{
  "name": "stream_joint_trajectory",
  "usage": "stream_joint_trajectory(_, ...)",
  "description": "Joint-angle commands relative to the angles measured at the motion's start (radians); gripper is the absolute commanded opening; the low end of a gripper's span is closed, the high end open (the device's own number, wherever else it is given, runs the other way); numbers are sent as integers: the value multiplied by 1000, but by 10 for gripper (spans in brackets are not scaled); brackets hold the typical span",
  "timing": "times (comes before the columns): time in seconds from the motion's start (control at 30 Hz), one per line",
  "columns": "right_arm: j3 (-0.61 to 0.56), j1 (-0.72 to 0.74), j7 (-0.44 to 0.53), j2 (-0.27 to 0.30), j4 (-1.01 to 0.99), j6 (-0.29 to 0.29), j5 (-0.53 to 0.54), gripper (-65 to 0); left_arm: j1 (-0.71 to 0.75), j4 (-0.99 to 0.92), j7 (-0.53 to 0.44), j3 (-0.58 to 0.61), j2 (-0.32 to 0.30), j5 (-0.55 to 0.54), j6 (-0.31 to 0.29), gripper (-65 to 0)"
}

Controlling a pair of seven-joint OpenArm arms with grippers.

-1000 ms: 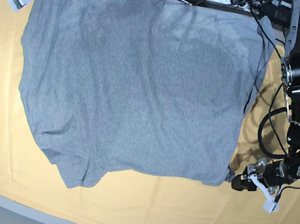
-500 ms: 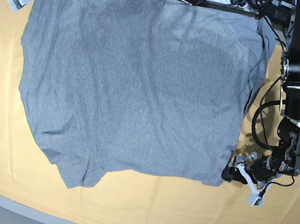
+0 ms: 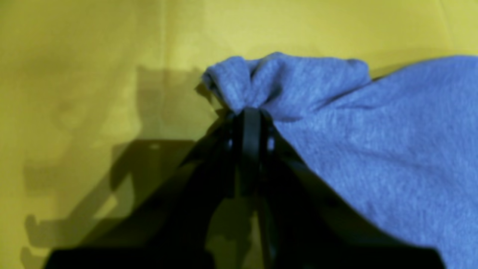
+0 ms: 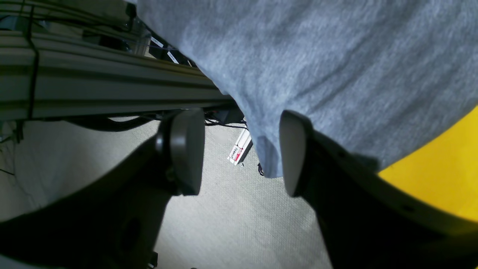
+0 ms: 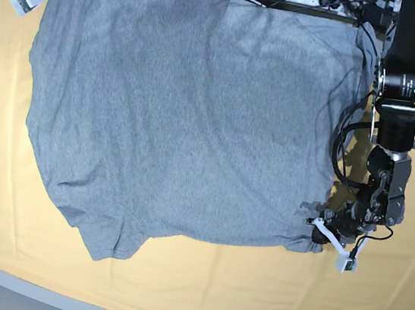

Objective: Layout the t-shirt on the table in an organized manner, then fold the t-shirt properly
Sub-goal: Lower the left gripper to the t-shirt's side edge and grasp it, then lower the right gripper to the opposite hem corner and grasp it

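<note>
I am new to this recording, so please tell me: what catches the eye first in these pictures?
A large grey t-shirt covers most of the yellow table, plain side up. At its near corner, the left gripper is shut on a bunched pinch of cloth. The right gripper stands open at the shirt's far edge.

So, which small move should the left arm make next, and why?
Probably lift a little and draw that corner outward. The left pincer is shut on a bunched corner of the t-shirt, and the fabric there is puckered against the table. The right pincer is open at the far edge, holding nothing.
</note>
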Motion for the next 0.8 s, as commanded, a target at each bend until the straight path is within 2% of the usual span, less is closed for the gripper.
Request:
stream_joint_trajectory(0.0, 10, -11, 11, 11, 13, 5, 19, -307, -30, 13, -2, -3, -6, -1, 3, -650)
stream_joint_trajectory(0.33, 10, -11, 11, 11, 13, 5, 19, -307, -140, 13, 5, -3, -11, 19, -3, -650)
stream_joint_trajectory(0.37, 10, -11, 11, 11, 13, 5, 19, -307, -154, 13, 5, -3, -11, 28, -20, -650)
stream_joint_trajectory(0.5, 10, -11, 11, 11, 13, 5, 19, -307, -215, 13, 5, -3, -8, 27, -154, -650)
stream_joint_trajectory(0.57, 10, -11, 11, 11, 13, 5, 19, -307, -241, 13, 0, -3, -8, 18, -194, -650)
stream_joint_trajectory(0.77, 10, -10, 11, 12, 13, 5, 18, -307, -271, 13, -18, -3, -8, 40, -203, -650)
